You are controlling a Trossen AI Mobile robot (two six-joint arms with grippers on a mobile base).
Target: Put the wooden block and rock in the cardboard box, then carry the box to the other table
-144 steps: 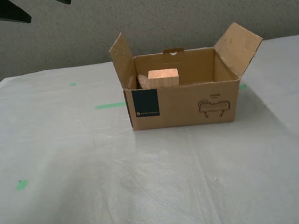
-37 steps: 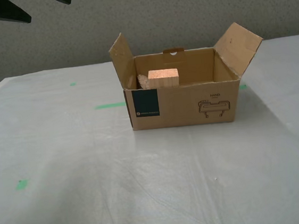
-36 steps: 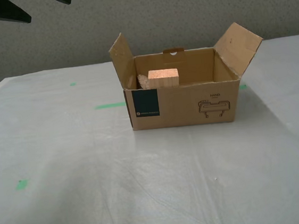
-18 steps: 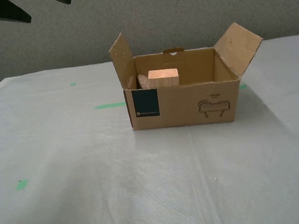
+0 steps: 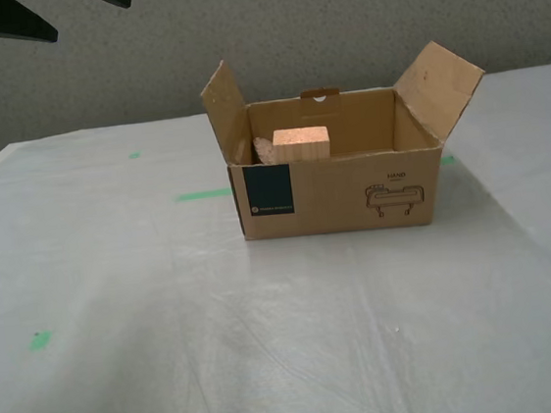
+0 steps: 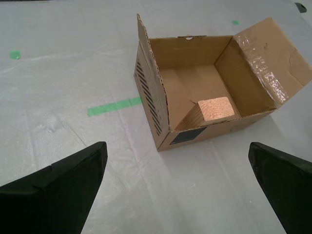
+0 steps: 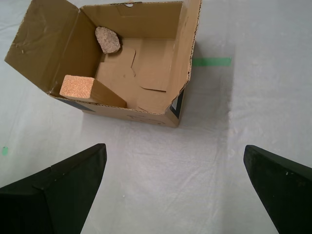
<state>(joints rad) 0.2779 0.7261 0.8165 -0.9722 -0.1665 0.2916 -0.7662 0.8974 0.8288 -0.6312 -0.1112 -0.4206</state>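
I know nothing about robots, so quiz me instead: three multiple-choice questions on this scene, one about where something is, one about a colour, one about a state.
1. Where is the pinkish-beige lumpy rock?
A. Inside the brown cardboard box
B. On the sheet beside it
C. Held by a gripper

2. What colour are the tape marks on the wrinkled white-sheeted table?
A. Red
B. Green
C. Grey

3. How do the jaws of my first gripper and my second gripper stand?
A. Shut on the pale wooden block
B. Shut on a flap
C. Open, empty

Answers: 1 A, the first wrist view shows it in a box corner; 2 B, green strips show beside the box; 3 C, both wrist views show spread jaws with nothing between.
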